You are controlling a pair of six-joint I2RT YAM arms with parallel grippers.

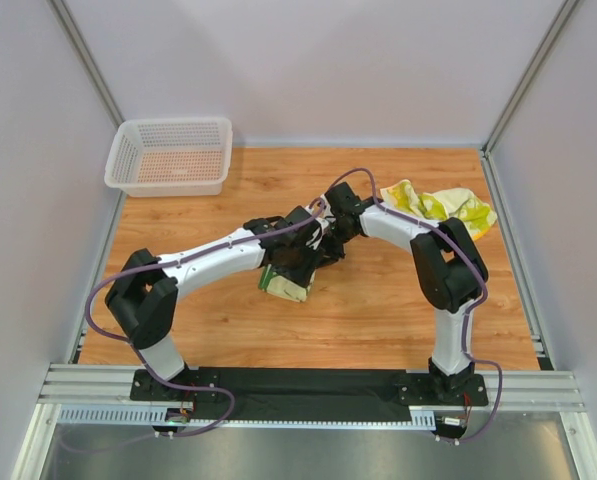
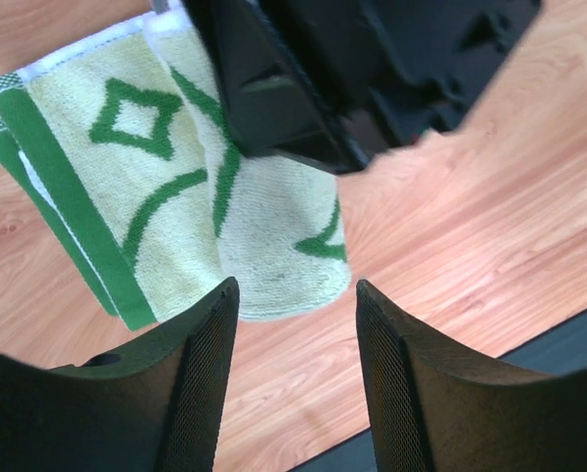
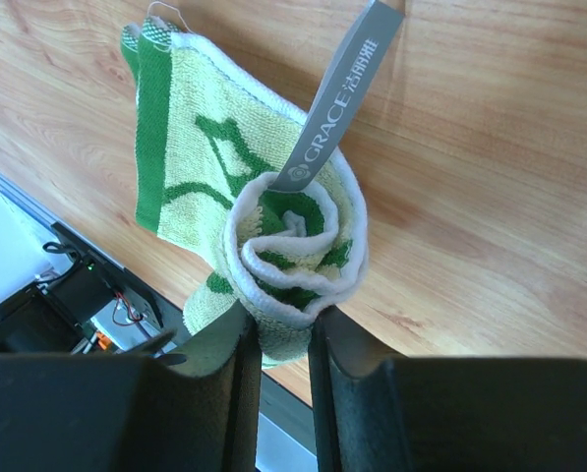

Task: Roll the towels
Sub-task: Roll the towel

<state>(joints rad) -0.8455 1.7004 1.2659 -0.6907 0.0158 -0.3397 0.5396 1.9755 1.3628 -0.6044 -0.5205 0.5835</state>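
A lime-yellow towel (image 3: 224, 157) with green lines is partly rolled, and its spiral end (image 3: 293, 258) faces the right wrist camera. My right gripper (image 3: 283, 320) is shut on that roll and holds it above the wooden table; a loose flap and a grey label (image 3: 337, 98) hang off it. In the left wrist view the same towel (image 2: 165, 187) hangs under the black right gripper (image 2: 352, 69). My left gripper (image 2: 295, 295) is open just short of the towel's lower edge, with nothing between its fingers. From above, the held towel (image 1: 286, 286) shows below both wrists at mid table.
More towels lie in a crumpled heap (image 1: 443, 207) at the back right, beside the right arm's elbow. A white mesh basket (image 1: 168, 155) stands at the back left corner. The black strip along the table's near edge (image 2: 558, 344) runs between the arm bases.
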